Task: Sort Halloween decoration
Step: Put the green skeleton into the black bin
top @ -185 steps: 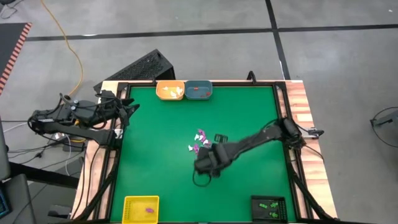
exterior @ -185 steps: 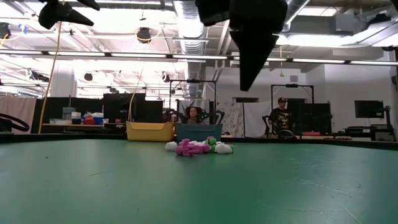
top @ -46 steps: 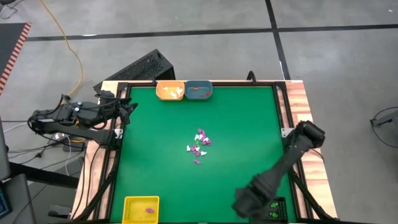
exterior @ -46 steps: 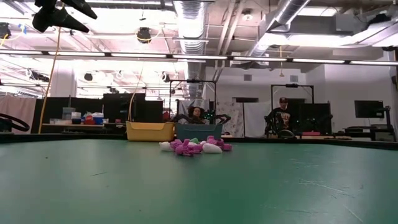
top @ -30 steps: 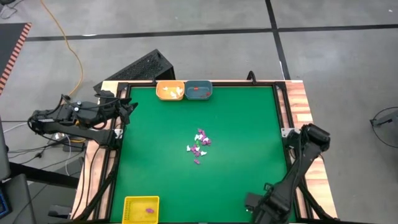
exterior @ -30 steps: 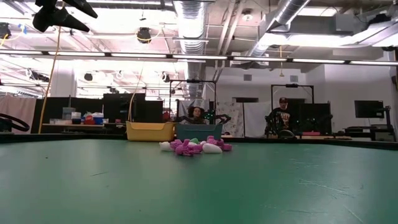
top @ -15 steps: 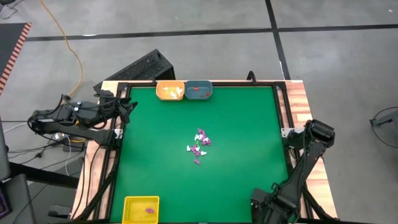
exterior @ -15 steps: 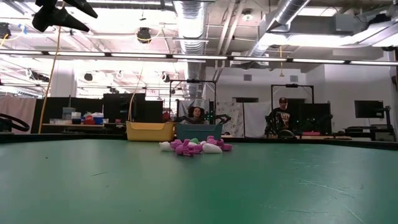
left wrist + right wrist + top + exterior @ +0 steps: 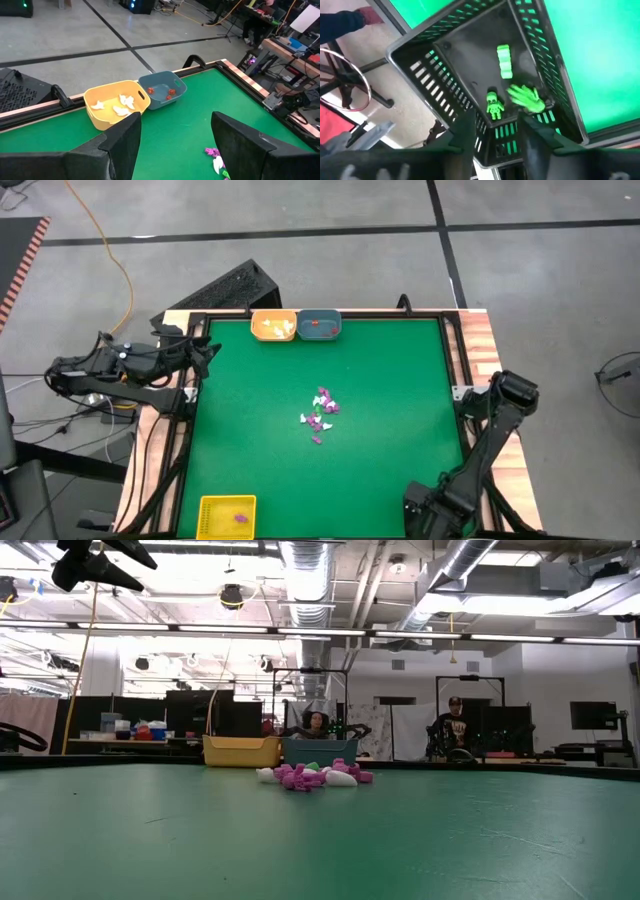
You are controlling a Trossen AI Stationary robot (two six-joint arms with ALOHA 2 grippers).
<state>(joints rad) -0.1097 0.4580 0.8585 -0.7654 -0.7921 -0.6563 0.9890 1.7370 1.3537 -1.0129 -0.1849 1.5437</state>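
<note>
The Halloween decoration is a small heap of purple, white and green trinkets (image 9: 319,413) lying mid-table, also seen low across the table as a pile (image 9: 311,775) and in the left wrist view as a few pieces (image 9: 215,159). My right gripper (image 9: 495,142) hangs open over the black slotted tray (image 9: 465,60) at the near right corner. That tray holds three green pieces: a block (image 9: 504,61), a skeleton (image 9: 494,106) and a hand (image 9: 527,98). My left gripper (image 9: 175,150) waits open above the table's far left edge (image 9: 205,358).
An orange tray (image 9: 273,326) with white pieces and a blue tray (image 9: 320,325) with orange-red pieces stand at the far edge. A yellow tray (image 9: 227,516) with a purple piece sits in the near left corner. Green mat lies open around the heap. People sit far behind the table (image 9: 453,730).
My right gripper has moved from above the heap to the table's near right corner, over the black tray, and is still moving. Pieces in the heap have shifted.
</note>
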